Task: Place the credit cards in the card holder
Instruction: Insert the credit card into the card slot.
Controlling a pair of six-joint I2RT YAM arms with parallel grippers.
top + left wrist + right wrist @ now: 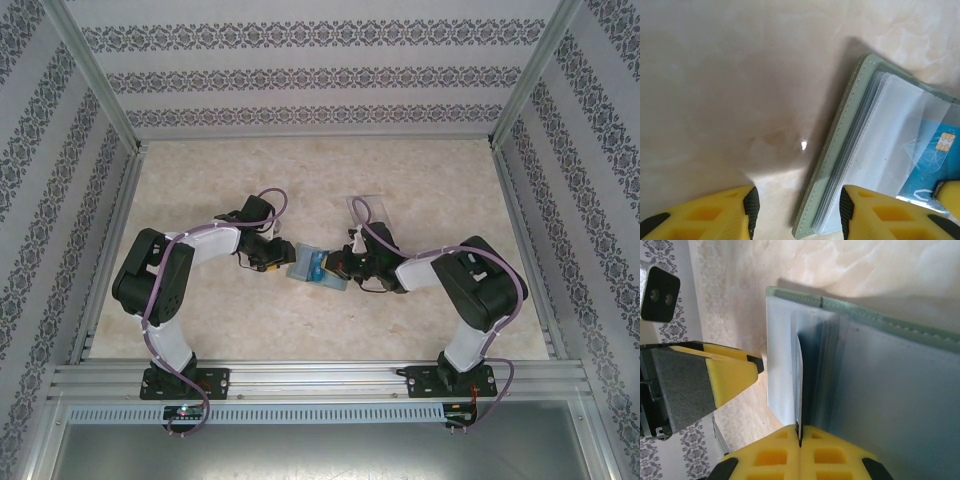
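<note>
While the right gripper [800, 437] has its fingers pressed together on a thin sheet standing edge-on, which I take to be the blue card [932, 167], the holder [318, 268] lies open on the table [200, 180] between the two arms. The step in hand looks like seating that card. From the left wrist, it lies mostly under a clear sleeve, with its chip end deep inside and its near end beside a yellow fingertip that I judge to be the right one.

The left gripper [798, 205] has its fingers apart, and the holder's green stitched edge [836, 145] runs down into the gap between them. One finger is over the sleeves and the other over bare table, and I cannot see either pressing on the holder. It seems placed to brace or pinch that edge.

Next, I judge, the holder needs pinning so it cannot slide. The card then needs a straight push along the sleeve before the right fingers let go. A tilted push could buckle the soft sleeve or lift the whole stack of leaves.

No brand or label can be read. The card shows a gold chip and pale line markings near its lower end, too faint to read as letters. The holder's cover is plain.
</note>
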